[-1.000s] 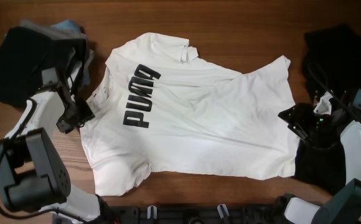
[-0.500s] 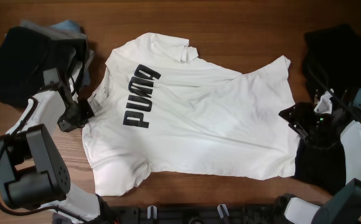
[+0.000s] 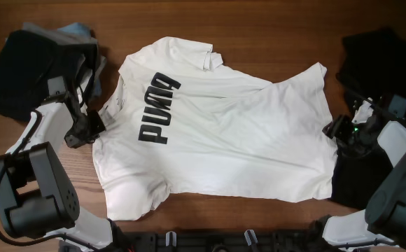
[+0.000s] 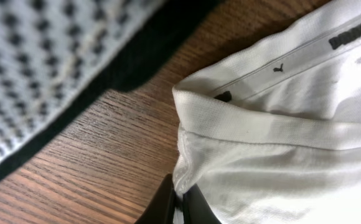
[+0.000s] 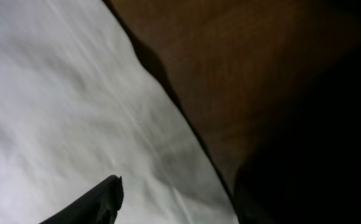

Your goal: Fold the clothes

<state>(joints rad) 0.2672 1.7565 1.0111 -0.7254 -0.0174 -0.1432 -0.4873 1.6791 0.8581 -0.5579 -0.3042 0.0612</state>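
Observation:
The white T-shirt (image 3: 224, 133) with black "PUMA" lettering lies spread face up across the middle of the table, neck toward the left. My left gripper (image 3: 94, 127) sits at the shirt's left edge. In the left wrist view its fingers (image 4: 182, 202) are shut on a fold of the white cloth (image 4: 280, 143) just under the neckband. My right gripper (image 3: 332, 131) is at the shirt's right edge. In the right wrist view one fingertip (image 5: 109, 190) hangs over the white cloth (image 5: 56, 112) with nothing held. The other finger is lost in the dark.
A black garment (image 3: 378, 56) lies at the right edge, partly under my right arm, and shows as a dark mass (image 5: 317, 155). A pile of dark, grey and blue clothes (image 3: 28, 70) sits at the far left. Dotted mesh cloth (image 4: 43, 68) lies close to the left gripper.
My left gripper has shut on the shirt's edge near the neck. My right arm has shifted slightly right and turned at the shirt's right edge. The shirt has not moved.

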